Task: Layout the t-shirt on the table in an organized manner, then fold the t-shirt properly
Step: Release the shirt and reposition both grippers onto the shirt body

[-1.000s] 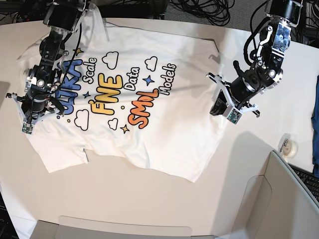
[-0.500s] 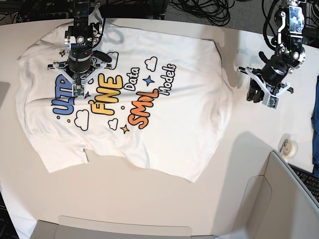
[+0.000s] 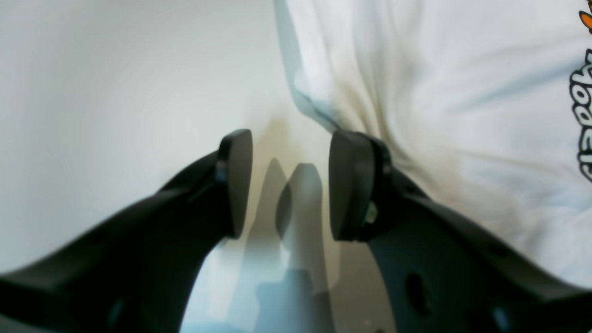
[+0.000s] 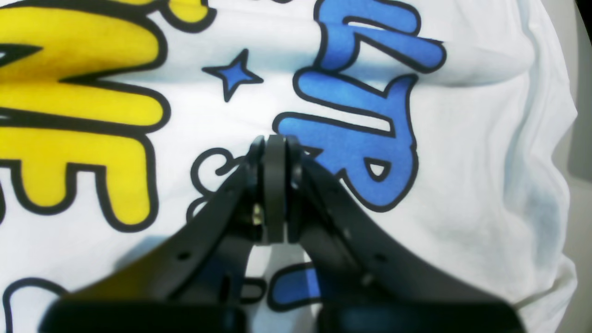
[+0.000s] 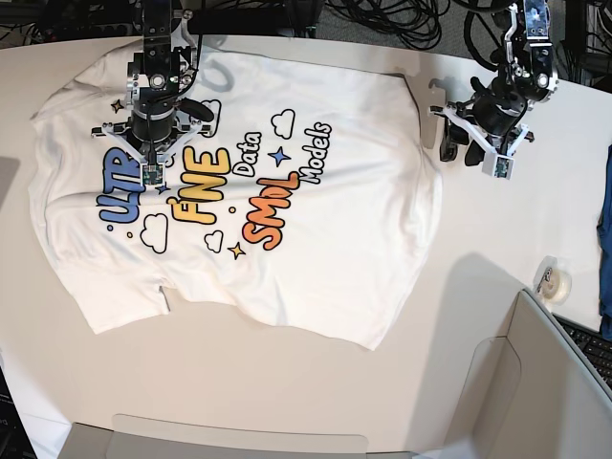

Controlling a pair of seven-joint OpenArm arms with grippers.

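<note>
The t-shirt (image 5: 258, 191) lies print-side up and mostly spread on the white counter (image 5: 287, 402), filling its middle and far-left part, so the laying-out stage looks nearly done. It sits at a slant to the counter's edges. Its side near the front edge is uneven, with a small notch where the sleeve meets the body, and shallow wrinkles run along the side by the blue lettering. No fold has been made yet: both sleeves and the body lie flat in a single layer as far as the pictures show.

The right hand (image 4: 274, 189) hangs low over the shirt's print, just beside the blue letters, with its two pads pressed together and no cloth between them. The left hand (image 3: 286, 185) is at the shirt's bottom hem, its fingers spread apart; one pad overlaps the cloth's border and the other is over bare counter, and nothing is gripped.

By my reading, some straightening of the side and alignment remains, then the whole folding sequence.
</note>
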